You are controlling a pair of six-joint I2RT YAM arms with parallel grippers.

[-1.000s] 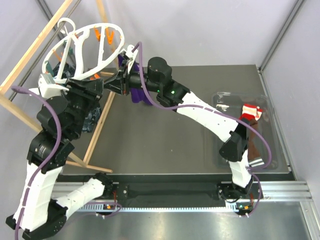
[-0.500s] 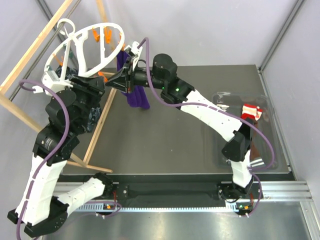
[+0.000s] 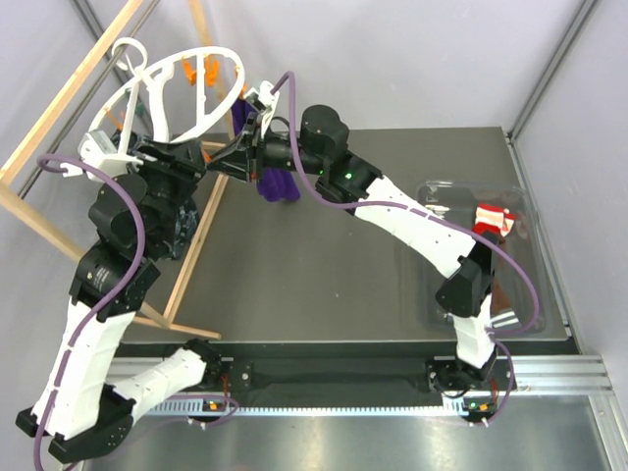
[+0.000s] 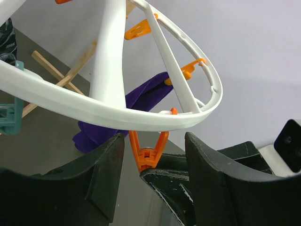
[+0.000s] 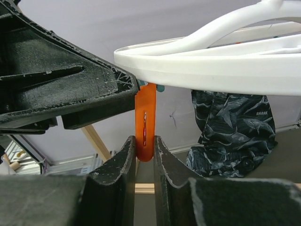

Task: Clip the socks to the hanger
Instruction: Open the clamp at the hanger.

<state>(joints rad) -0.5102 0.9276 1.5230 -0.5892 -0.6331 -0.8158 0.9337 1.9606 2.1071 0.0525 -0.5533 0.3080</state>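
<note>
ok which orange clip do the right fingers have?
The clip hanging under the hanger's near rim, pinched between the right fingers and flanked by the open left fingers. Another clip, farther round the rim, holds the purple sock.

My left gripper (image 4: 154, 141) has spread its jaws wider either side of the orange clip (image 4: 149, 151), my left arm's elbow has shifted toward 1 o'clock, my right arm has crept toward 2 o'clock, and the purple sock (image 3: 279, 184) has swung slightly toward 3 o'clock.
</note>
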